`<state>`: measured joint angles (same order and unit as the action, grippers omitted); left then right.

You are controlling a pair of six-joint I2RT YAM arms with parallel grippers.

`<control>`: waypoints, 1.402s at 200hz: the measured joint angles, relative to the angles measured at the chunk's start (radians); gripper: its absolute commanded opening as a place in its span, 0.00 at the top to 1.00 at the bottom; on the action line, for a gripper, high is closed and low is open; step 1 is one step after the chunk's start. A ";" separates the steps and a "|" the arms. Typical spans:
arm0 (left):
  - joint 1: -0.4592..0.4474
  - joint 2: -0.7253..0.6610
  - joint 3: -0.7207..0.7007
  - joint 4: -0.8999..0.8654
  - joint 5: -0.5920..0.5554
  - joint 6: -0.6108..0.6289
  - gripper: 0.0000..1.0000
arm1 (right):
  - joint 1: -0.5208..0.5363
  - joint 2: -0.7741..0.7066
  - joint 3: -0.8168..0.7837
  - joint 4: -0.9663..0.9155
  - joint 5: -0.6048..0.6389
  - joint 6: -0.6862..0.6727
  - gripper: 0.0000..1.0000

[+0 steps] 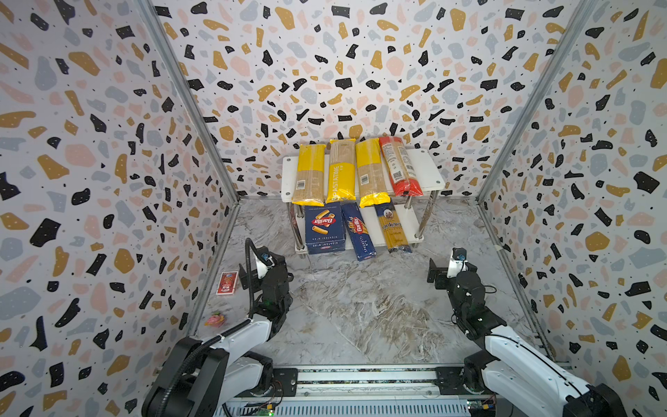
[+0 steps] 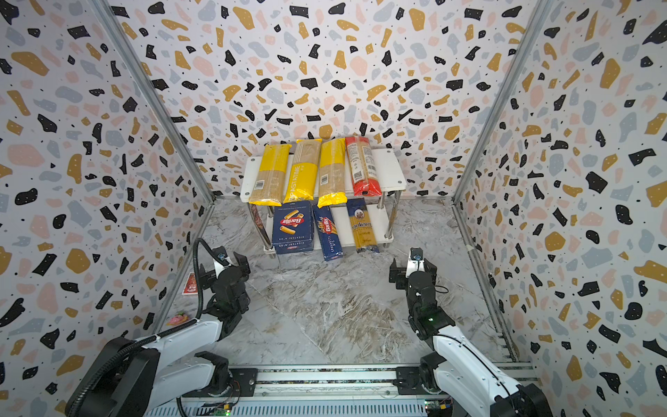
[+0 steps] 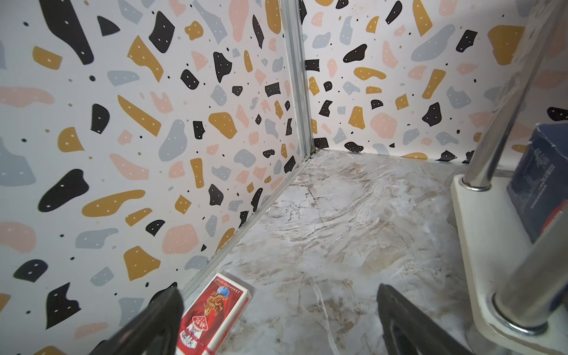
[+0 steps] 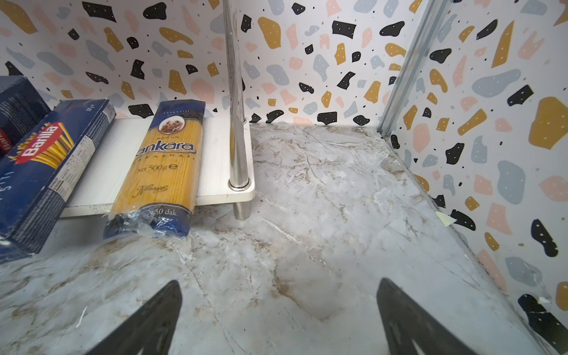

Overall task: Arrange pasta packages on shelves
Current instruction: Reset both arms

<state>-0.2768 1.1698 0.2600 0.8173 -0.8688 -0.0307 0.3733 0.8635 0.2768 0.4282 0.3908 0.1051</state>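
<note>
Right wrist view: we see the right claw [image 4: 279,281] spread wide over the grey marble bench [image 4: 307,199], and it holds nothing. The left claw [image 3: 278,287] is wide and empty too. A small red card pack [image 3: 215,310] lies near it at the left edge of the bench.

In both top views the small white two-board rack with shiny metal legs [image 1: 429,169] stands at the back edge of the bench. On its top board, three long yellow spaghetti bags [image 1: 308,177] and a red-orange bag [image 1: 399,166] lie side by side. Their near ends poke past the front edge.

On the bottom board, the wide dark-blue Barilla box [image 1: 325,227] sits at the left front corner. The narrow dark-blue Barilla box [image 1: 357,231] lies next to it. The blue-topped yellow "ankara" bag [image 4: 163,163] lies near the right edge. The narrow box and this bag stick out past the front edge.
</note>
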 measured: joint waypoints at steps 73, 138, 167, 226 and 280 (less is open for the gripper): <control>0.068 0.108 -0.100 0.206 0.245 0.035 0.08 | -0.123 0.116 -0.090 0.217 -0.105 -0.037 0.01; 0.087 0.234 -0.096 0.337 0.319 0.072 0.01 | -0.183 0.203 -0.175 0.456 -0.165 -0.040 0.01; 0.114 0.276 -0.096 0.399 0.339 0.069 0.01 | -0.194 0.286 -0.177 0.526 -0.187 -0.045 0.01; 0.165 0.301 -0.082 0.390 0.443 0.060 0.01 | -0.274 0.346 -0.158 0.585 -0.275 -0.045 0.01; 0.171 0.301 -0.082 0.389 0.476 0.053 0.01 | -0.351 0.354 -0.150 0.594 -0.368 -0.035 0.01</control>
<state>-0.1055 1.4704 0.1776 1.2060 -0.3927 0.0223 0.0219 1.2171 0.1265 1.0225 0.0227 0.0704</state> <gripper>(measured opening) 0.995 0.990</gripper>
